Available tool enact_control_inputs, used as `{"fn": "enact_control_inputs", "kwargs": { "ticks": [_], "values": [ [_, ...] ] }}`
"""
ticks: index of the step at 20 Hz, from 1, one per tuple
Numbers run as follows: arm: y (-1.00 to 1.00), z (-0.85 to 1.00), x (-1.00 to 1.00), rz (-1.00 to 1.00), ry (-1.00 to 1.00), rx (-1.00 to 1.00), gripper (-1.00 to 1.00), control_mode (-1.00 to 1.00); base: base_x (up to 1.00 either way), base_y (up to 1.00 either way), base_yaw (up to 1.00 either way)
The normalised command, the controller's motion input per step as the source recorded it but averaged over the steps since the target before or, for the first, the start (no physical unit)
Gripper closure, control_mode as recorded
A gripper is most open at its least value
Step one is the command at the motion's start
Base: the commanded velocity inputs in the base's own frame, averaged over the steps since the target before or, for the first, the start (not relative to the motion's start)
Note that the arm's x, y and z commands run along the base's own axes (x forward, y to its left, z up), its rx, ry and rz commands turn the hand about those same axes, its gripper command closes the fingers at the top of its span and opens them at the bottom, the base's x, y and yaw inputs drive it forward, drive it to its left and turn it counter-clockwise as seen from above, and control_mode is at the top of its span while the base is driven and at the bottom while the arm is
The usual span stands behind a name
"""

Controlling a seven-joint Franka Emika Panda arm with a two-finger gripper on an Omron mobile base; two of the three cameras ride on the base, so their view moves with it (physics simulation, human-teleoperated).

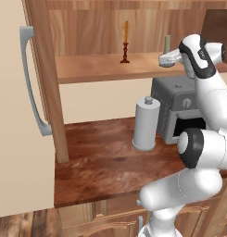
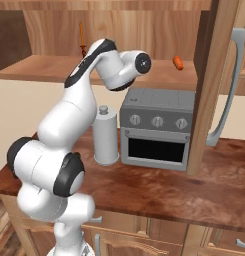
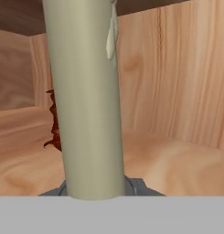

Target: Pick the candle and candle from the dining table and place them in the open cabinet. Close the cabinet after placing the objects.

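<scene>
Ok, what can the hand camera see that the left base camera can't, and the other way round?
Hand view: the beige candle up close, with a wax drip and my grey gripper. Left base view: the cabinet door's grey handle, the toaster oven, a white cylinder and the arm. Both: that candle, the dark red holder and the cabinet's shelf.

My two base cameras look forward from behind me, left and right, sharing the cabinet shelf (image 1: 101, 69); my hand camera sits close against the beige candle (image 3: 88, 105)
</scene>
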Motion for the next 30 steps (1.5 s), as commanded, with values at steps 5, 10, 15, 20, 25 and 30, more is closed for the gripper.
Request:
{"fn": "enact_control_inputs", "kwargs": {
  "ticks": [5,10,15,20,25,30],
  "values": [
    [-0.04,-0.17,0.17,0.00,0.02,0.00,1.00,-1.00,0.00,0.00,0.00],
    [-0.02,-0.18,0.17,0.00,0.04,0.00,1.00,-1.00,0.00,0.00,0.00],
    [-0.06,-0.28,0.16,0.00,0.02,0.00,1.00,-1.00,0.00,0.00,0.00],
    [-0.09,-0.41,0.15,0.00,-0.07,0.00,1.00,-1.00,0.00,0.00,0.00],
    [-0.06,-0.40,0.09,0.00,-0.05,0.00,1.00,-1.00,0.00,0.00,0.00],
    [0.03,-0.25,0.00,0.00,-0.01,0.00,-1.00,-1.00,0.00,0.00,0.00]
  ]
}}
